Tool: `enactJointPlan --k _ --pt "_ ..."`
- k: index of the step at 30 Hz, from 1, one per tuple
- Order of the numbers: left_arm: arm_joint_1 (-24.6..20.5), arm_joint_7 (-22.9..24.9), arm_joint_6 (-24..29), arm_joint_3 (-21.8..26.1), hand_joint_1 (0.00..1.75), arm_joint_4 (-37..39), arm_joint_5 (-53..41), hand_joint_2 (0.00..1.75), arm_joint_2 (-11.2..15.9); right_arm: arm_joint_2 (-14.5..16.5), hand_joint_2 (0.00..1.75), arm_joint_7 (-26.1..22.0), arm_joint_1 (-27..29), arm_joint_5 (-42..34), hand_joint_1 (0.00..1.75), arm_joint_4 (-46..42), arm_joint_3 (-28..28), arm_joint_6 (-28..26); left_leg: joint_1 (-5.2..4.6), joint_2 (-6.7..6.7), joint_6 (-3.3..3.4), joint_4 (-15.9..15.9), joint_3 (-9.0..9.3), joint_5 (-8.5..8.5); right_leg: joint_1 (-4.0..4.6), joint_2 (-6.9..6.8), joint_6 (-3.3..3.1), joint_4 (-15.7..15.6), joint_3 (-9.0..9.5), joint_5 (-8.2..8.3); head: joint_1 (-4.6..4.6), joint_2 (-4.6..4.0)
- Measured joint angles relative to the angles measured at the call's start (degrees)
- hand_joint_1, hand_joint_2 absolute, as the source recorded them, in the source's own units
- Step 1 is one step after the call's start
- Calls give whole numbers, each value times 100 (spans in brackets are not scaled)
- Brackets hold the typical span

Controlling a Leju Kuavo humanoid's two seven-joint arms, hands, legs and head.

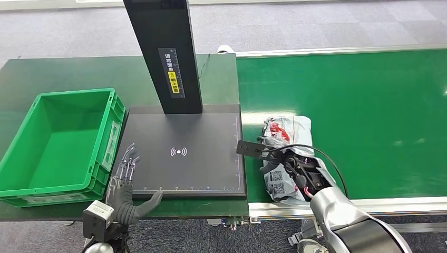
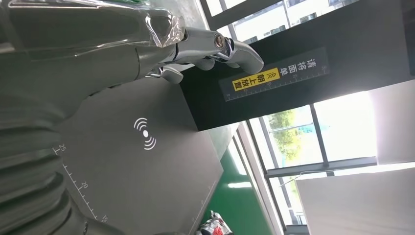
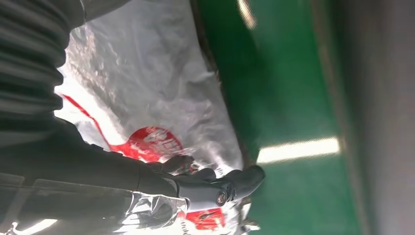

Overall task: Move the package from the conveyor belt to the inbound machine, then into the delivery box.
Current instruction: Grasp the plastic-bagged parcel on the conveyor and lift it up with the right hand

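On belt's near edge: right hand [image 1: 287,167] fingers rest on package [image 1: 287,132] | left hand [image 1: 125,182] fingers spread, empty, beside green box [image 1: 31,121]

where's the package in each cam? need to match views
Head view: package lies on the green belt, just right of the black scanner plate, under the right hand.
Left wrist view: a small piece of it at the bottom edge.
Right wrist view: crinkled white and red plastic beneath the hand's fingers.
Shared landmark: the green belt.
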Motion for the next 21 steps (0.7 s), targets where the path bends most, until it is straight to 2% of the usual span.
enactJointPlan --k 2,3,6,7,21 --pt "-2 0 0 -1 0 0 0 175 -1 38 175 -3 15 -30 5 0 21 41 0 -1 0 0 0 0 0 0 0 0 0 0 0 0" --pt "-1 0 0 -1 0 0 0 175 -1 54 175 11 25 -63 31 0 30 68 0 -2 0 0 0 0 0 0 0 0 0 0 0 0" --pt "1 0 0 1 0 0 -1 175 -2 80 175 50 51 -161 154 0 46 145 0 -2 0 0 -1 0 0 0 0 0 0 0 0 0" --pt "2 0 0 1 0 0 0 175 -2 84 175 54 56 -175 172 0 48 159 0 -2 0 0 -1 0 0 0 0 0 0 0 0 0" --pt "34 0 0 4 0 -2 -1 175 -4 105 175 60 60 -256 175 0 101 214 0 -2 0 0 -1 0 0 0 0 0 1 0 0 0"
